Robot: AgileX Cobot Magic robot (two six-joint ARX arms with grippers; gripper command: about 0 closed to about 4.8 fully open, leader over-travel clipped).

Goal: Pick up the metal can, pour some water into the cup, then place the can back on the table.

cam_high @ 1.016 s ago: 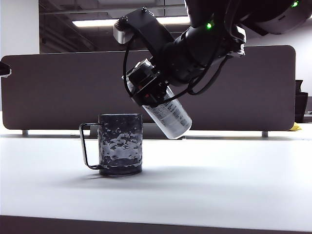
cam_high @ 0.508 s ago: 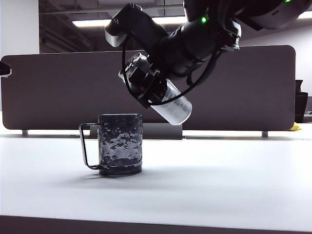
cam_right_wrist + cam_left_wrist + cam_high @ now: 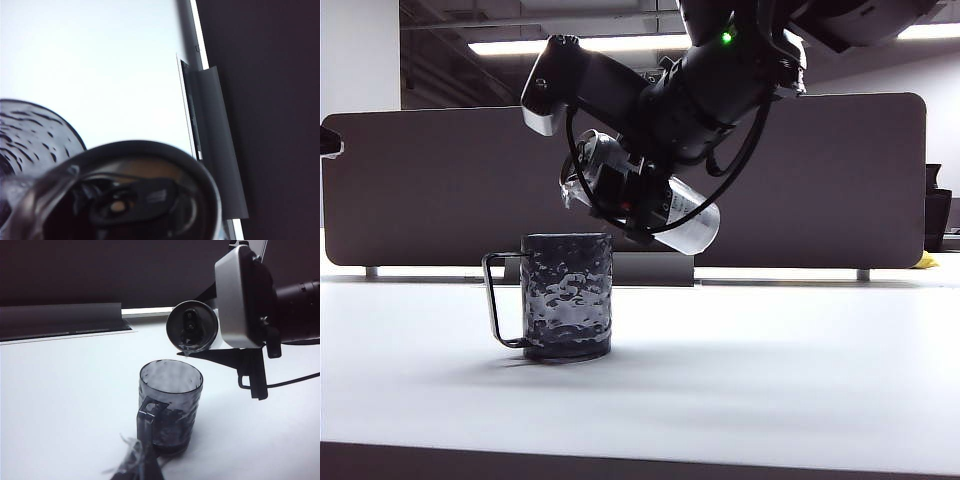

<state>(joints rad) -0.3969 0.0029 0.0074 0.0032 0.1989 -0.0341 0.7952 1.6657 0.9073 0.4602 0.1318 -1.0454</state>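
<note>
The dark dimpled cup (image 3: 567,295) stands on the white table (image 3: 770,380), its wire handle (image 3: 492,298) pointing left. My right gripper (image 3: 632,198) is shut on the metal can (image 3: 688,222), which hangs just above the cup, tipped almost level with its mouth over the rim. In the left wrist view the can's open top (image 3: 192,332) faces the camera over the cup (image 3: 170,405), and a little clear water (image 3: 186,352) hangs at its lower lip. The right wrist view is filled by the can top (image 3: 140,200) beside the cup's rim (image 3: 30,132). My left gripper (image 3: 139,469) shows only as a dark blur.
A dark grey divider panel (image 3: 440,190) runs along the back of the table, on metal feet (image 3: 212,145). The silver camera housing (image 3: 245,297) of the right wrist sits beside the can. The table's dark front edge (image 3: 640,462) is near the exterior camera.
The right wrist has rolled and tipped the can from steeply slanted to nearly level. Its mouth has swung left over the cup. The cup has not moved.
</note>
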